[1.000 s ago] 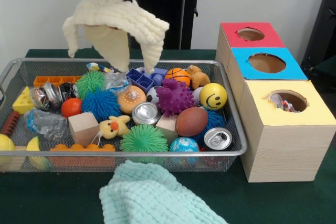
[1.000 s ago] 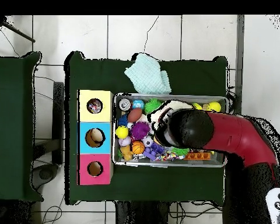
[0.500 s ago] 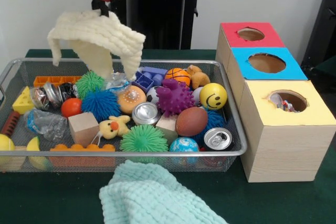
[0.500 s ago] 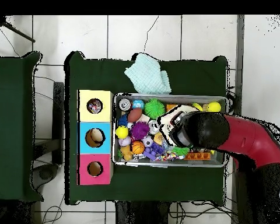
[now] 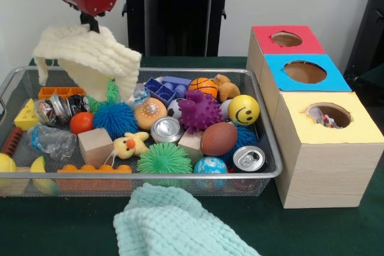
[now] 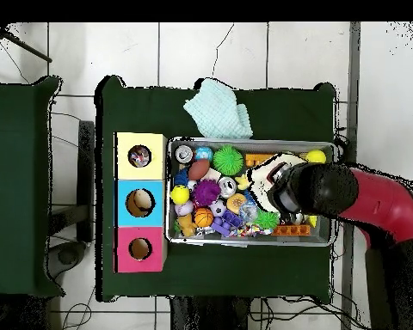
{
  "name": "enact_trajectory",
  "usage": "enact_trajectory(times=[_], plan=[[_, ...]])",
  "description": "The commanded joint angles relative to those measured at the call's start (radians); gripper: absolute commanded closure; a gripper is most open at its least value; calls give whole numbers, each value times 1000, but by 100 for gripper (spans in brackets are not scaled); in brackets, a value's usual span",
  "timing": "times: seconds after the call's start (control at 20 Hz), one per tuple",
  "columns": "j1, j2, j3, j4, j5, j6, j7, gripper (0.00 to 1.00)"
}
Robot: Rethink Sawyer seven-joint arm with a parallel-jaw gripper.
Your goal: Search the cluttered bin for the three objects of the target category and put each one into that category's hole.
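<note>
Gripper (image 5: 90, 26) is pinching a cream waffle-knit cloth (image 5: 87, 58) by its top edge, up above the left end of the wire mesh bin (image 5: 180, 175). The cloth hangs free in folds, its lower corners dangling in front of the green spiky ball (image 5: 103, 94) and the orange brick (image 5: 60, 92) at the bin's back left. Overhead, the cloth (image 6: 266, 169) shows just beside the black wrist, over the bin's right half.

Bin contents are piled and touching: blue spiky ball (image 5: 115, 118), purple spiky ball (image 5: 200, 111), yellow smiley ball (image 5: 243, 110), brown football (image 5: 219, 138), two drink cans (image 5: 166, 129) (image 5: 248, 158), wooden block (image 5: 95, 146), yellow duck (image 5: 130, 145), donut (image 5: 150, 113), cheese wedge (image 5: 27, 115), mini basketball (image 5: 204, 86).

A mint cloth (image 5: 174, 223) lies on the green table in front of the bin, against its front rim.

Right of the bin: three boxes in a row with round holes on top, red (image 5: 287, 39), blue (image 5: 305, 72), yellow (image 5: 329, 115). Something small is visible inside the yellow box's hole; can't tell what.
</note>
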Motion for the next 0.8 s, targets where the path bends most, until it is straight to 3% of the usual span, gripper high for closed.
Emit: enact_trajectory(times=[0.05, 0.5, 0.8], plan=[[-32, 69, 103, -86, -62, 62, -312, 100], [-71, 113, 145, -150, -96, 108, -362, 100], [-107, 134, 165, -112, -127, 52, -378, 100]])
